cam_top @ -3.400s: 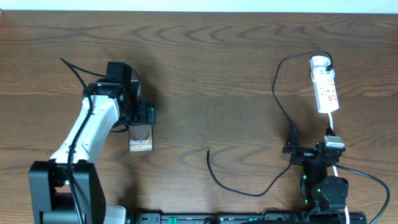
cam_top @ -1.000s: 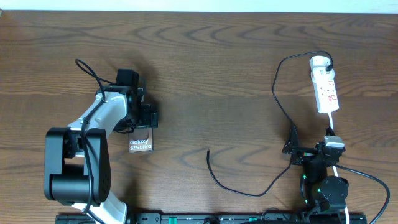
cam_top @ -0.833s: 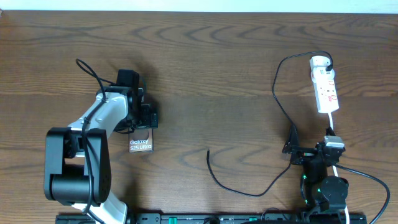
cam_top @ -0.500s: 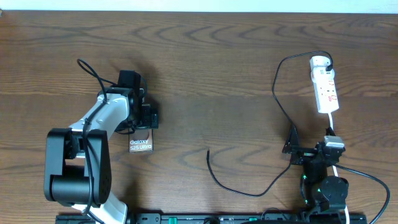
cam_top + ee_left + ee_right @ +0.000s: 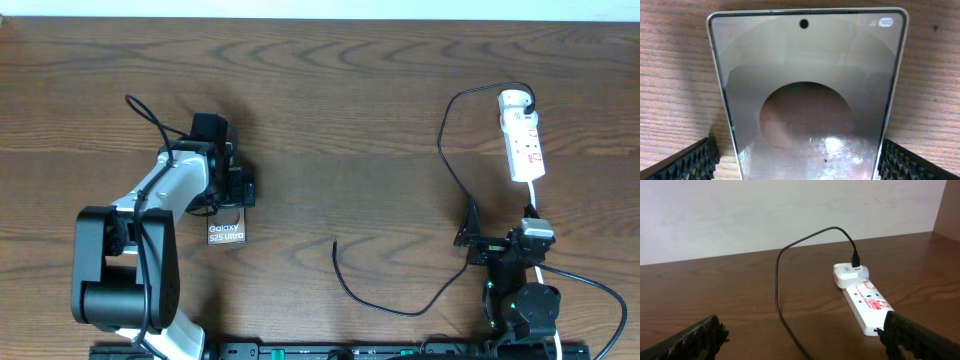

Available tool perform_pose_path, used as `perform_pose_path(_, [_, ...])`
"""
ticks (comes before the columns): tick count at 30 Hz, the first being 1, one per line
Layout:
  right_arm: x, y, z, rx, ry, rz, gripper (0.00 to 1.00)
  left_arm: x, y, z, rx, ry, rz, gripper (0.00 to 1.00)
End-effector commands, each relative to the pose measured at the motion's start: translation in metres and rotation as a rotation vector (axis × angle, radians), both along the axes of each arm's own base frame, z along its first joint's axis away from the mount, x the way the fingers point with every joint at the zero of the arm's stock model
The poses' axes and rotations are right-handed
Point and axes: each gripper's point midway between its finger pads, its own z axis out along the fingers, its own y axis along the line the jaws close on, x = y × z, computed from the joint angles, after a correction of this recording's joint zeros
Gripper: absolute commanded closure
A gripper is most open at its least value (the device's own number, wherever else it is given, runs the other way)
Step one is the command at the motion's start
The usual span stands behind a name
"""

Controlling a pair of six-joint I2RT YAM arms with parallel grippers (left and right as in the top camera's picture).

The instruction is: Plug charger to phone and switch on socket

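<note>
The phone (image 5: 226,230) lies flat at the table's left, its "Galaxy S25 Ultra" lettering facing up. It fills the left wrist view (image 5: 805,90), glossy with a round shape. My left gripper (image 5: 238,188) is open and low over the phone's far end; in the left wrist view (image 5: 800,165) its pads straddle the phone's sides, with a gap on the left. The socket (image 5: 523,140) lies at the far right and also shows in the right wrist view (image 5: 867,302). The charger cable (image 5: 445,160) loops from it to its free plug tip (image 5: 334,244). My right gripper (image 5: 475,240) is open and empty.
The black cable (image 5: 777,280) runs past my right fingers and curves along the table's front (image 5: 400,312). The strip's white cord (image 5: 533,205) leads to the right arm's base. A pale wall stands behind the table in the right wrist view.
The left arm has folded its elbow up and in, and its gripper lowered over the phone. In the last second the left arm moved only slightly. The right arm is still.
</note>
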Motion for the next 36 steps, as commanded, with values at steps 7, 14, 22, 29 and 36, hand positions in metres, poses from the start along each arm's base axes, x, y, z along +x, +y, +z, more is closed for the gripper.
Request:
perform_pose_path(7, [0.000, 0.001, 0.000, -0.011, 0.000, 0.004, 0.01, -0.021, -0.010, -0.015, 0.003, 0.066, -0.065, 0.02])
perform_pose_path(14, [0.000, 0.001, 0.000, -0.011, 0.000, 0.004, 0.01, -0.023, -0.004, -0.015, 0.036, 0.075, -0.063, 0.02])
perform_pose_path(22, [0.000, 0.001, 0.000, -0.011, 0.000, 0.004, 0.01, -0.027, -0.003, -0.017, 0.042, 0.086, -0.063, 0.02])
perform_pose_path(29, [0.000, 0.001, 0.000, -0.011, 0.000, 0.004, 0.01, -0.028, -0.001, -0.017, 0.053, 0.087, -0.062, 0.02])
perform_pose_path(36, [0.000, 0.001, 0.000, -0.011, 0.000, 0.004, 0.01, -0.028, 0.001, -0.017, 0.058, 0.089, -0.060, 0.02])
